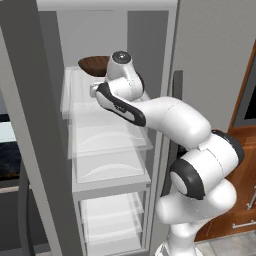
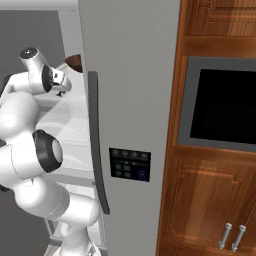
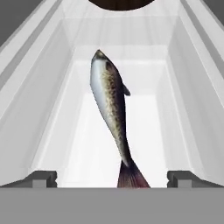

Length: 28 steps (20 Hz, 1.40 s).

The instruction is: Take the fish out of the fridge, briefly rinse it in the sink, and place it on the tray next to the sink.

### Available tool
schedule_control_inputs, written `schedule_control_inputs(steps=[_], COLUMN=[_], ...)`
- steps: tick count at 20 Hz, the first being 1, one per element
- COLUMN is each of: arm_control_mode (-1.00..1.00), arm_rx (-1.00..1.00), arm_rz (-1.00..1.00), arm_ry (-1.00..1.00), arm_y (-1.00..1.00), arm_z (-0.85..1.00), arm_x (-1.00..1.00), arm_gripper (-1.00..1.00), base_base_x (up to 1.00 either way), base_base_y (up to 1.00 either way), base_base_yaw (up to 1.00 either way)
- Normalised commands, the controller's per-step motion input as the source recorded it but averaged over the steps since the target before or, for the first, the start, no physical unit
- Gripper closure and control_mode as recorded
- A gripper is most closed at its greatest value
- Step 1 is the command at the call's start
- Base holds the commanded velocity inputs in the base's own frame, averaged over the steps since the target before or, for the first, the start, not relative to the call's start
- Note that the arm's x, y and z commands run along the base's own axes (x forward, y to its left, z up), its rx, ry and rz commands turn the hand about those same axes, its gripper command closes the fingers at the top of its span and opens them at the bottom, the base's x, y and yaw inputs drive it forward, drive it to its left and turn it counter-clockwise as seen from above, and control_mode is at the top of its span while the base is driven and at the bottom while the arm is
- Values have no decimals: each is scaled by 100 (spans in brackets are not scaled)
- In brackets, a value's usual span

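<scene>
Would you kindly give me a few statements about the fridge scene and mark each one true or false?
1. The fridge door is open. True.
2. The fish is clamped between the fingertips. False: the gripper is open, its tips standing wide on either side of the tail without touching it.
3. A dark brown bowl sits on the shelf beyond the fish. True.
4. The arm is reaching into the bottom drawer. False: it reaches in at an upper glass shelf.
5. The fish's head points away from the gripper. True: its tail is nearest the tips.
</scene>
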Motion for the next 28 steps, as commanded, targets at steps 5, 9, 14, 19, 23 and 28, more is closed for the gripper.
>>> schedule_control_inputs(steps=[5, 9, 14, 19, 23, 28], arm_control_mode=[-100, -100, -100, -100, -100, -100], arm_rx=[-7, -3, 0, 0, 0, 0], arm_rz=[0, 0, 0, 0, 0, 0], arm_ry=[0, 0, 0, 0, 0, 0], arm_y=[0, 0, 0, 0, 0, 0], arm_z=[-22, -17, -9, -12, -28, -10], arm_x=[21, 31, 51, 64, 56, 14], arm_gripper=[-100, -100, -100, -100, 100, 100], base_base_x=[0, 0, 0, 0, 0, 0], base_base_y=[0, 0, 0, 0, 0, 0], base_base_yaw=[0, 0, 0, 0, 0, 0])
